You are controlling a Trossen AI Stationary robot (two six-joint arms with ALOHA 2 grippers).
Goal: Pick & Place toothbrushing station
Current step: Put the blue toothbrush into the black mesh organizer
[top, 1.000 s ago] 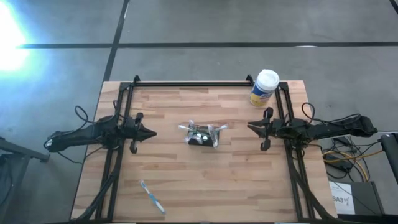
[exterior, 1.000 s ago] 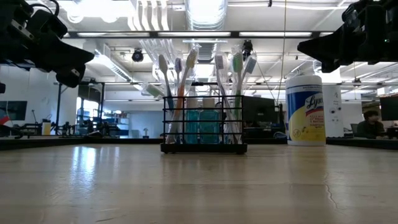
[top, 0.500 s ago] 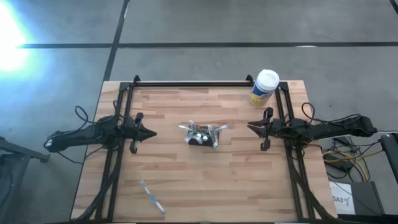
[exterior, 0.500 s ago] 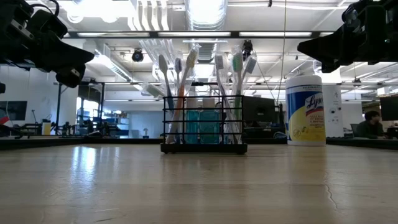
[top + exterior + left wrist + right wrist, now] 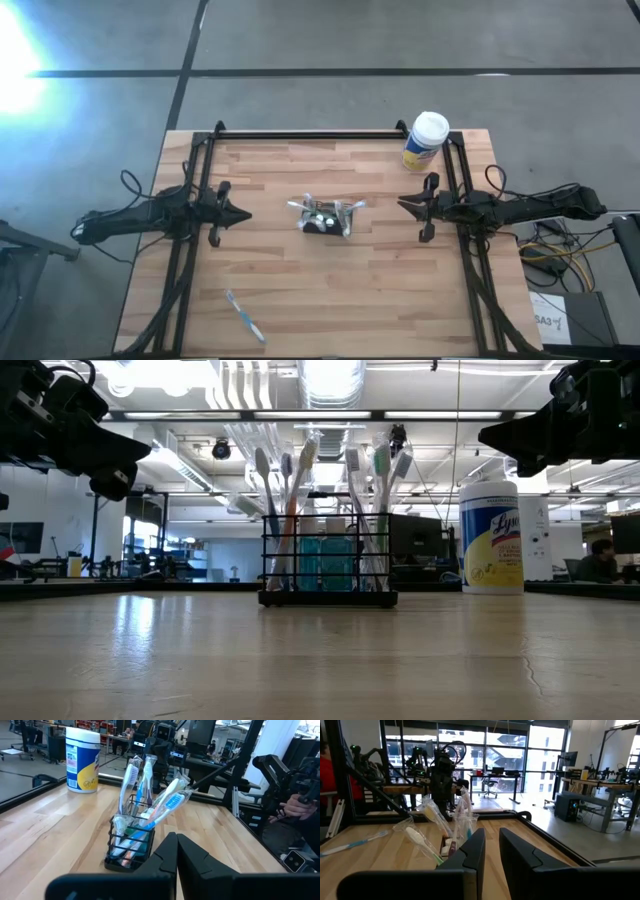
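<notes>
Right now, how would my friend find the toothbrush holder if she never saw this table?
Start at the wooden table and go to its middle, between the two dark arms. There stands the small black holder box, stuffed with upright toothbrushes. The round white-lidded canister sits in a corner, and one loose toothbrush lies flat near the edge.

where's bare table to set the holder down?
Bare wood: the near strip between the loose toothbrush and the right frame rail, and the far strip from the canister leftward. Crowded: centre, the toothbrushing station between left gripper and right gripper.

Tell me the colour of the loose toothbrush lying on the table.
Light blue toothbrush, clearest in the high view.
</notes>
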